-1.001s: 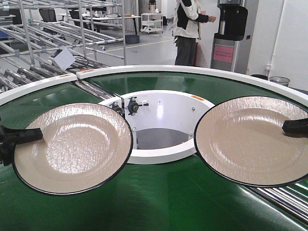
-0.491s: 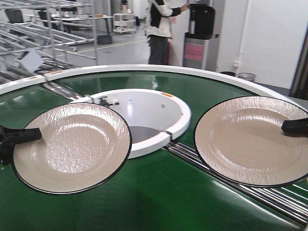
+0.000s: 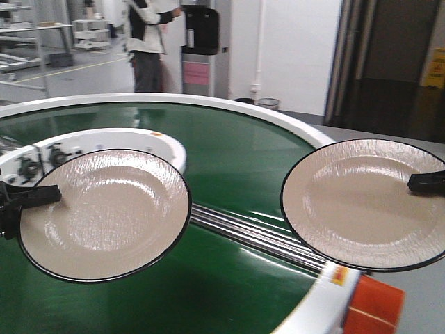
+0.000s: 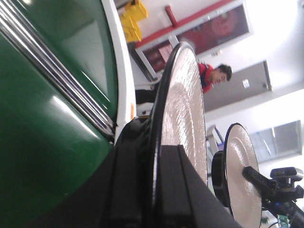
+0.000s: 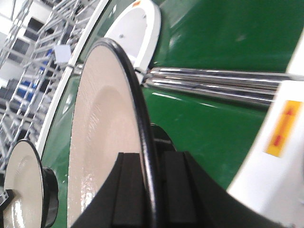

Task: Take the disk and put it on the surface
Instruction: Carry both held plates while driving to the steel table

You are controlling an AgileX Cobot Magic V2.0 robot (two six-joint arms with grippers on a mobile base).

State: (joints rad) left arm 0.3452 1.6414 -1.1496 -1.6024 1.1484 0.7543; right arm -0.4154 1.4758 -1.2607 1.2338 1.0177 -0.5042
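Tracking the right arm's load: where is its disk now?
Front view, right side: the disk hangs clamped at its rim in the right pincer, over the conveyor's white outer rim, near an orange block.

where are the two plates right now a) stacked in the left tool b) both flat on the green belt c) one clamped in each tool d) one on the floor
c: the left tool pinches the left plate by its rim, the right tool the right plate.
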